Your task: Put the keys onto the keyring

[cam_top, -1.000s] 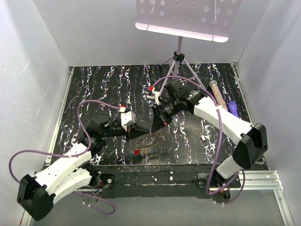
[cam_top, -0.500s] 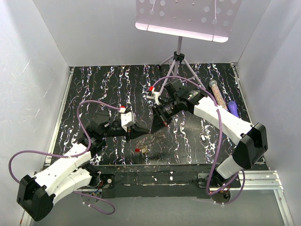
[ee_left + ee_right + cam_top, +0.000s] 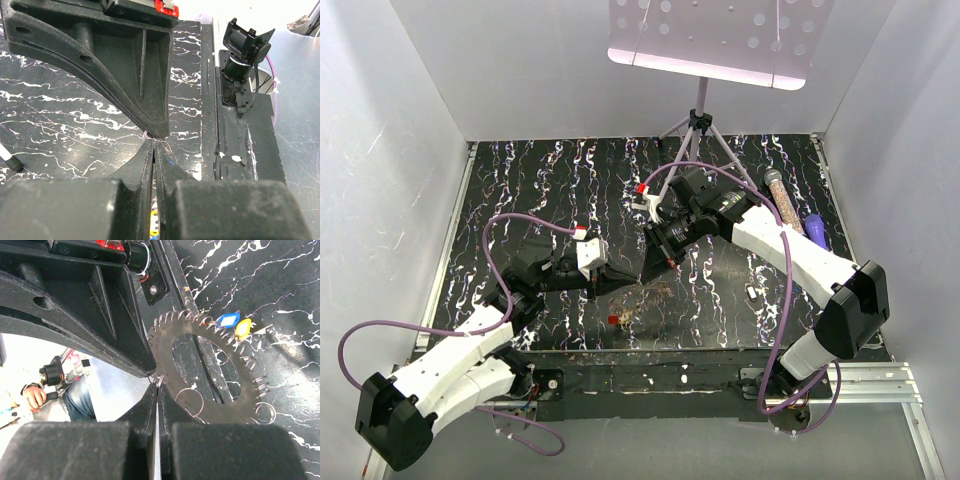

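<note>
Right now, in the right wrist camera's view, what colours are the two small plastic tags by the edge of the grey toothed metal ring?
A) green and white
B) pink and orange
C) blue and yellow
C: a blue plastic tag and a yellow plastic tag sit side by side at the upper edge of the grey toothed metal ring.

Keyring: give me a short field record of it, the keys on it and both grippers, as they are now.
keyring: toothed grey-brown ring, appears lifted, its face turned to the right wrist camera
keys: blue-headed key and yellow-headed key, side by side at the rim
wire loops: several hang from the teeth
left gripper: shut, tips at the ring's rim
right gripper: shut, tips meeting the left's on a thin loop
red piece: below the grippers, near the table front edge
</note>
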Robot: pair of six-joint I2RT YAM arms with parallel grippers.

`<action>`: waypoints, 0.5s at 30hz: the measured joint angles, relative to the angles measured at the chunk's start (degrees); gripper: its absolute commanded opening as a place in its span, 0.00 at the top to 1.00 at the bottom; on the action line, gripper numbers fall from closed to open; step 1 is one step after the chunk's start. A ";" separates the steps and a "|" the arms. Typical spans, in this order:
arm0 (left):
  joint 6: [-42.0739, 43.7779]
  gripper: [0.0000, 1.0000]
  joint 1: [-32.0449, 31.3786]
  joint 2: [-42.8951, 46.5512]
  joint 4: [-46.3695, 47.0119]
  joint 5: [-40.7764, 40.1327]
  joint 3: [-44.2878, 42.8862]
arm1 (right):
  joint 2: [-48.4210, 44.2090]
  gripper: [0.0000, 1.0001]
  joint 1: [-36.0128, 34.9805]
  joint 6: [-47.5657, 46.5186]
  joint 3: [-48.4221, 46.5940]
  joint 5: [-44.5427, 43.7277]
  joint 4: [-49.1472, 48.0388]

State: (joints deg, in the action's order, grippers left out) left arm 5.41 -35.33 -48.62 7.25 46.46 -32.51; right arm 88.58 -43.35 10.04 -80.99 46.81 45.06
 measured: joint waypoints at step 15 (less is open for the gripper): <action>-0.24 1.00 0.02 0.42 0.57 -1.92 0.39 | 0.00 0.64 0.20 -1.99 -0.17 0.90 1.20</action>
State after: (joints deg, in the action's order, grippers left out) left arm 5.17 -35.31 -48.21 7.81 44.53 -32.12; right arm 88.58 -43.16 8.05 -81.17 47.70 46.26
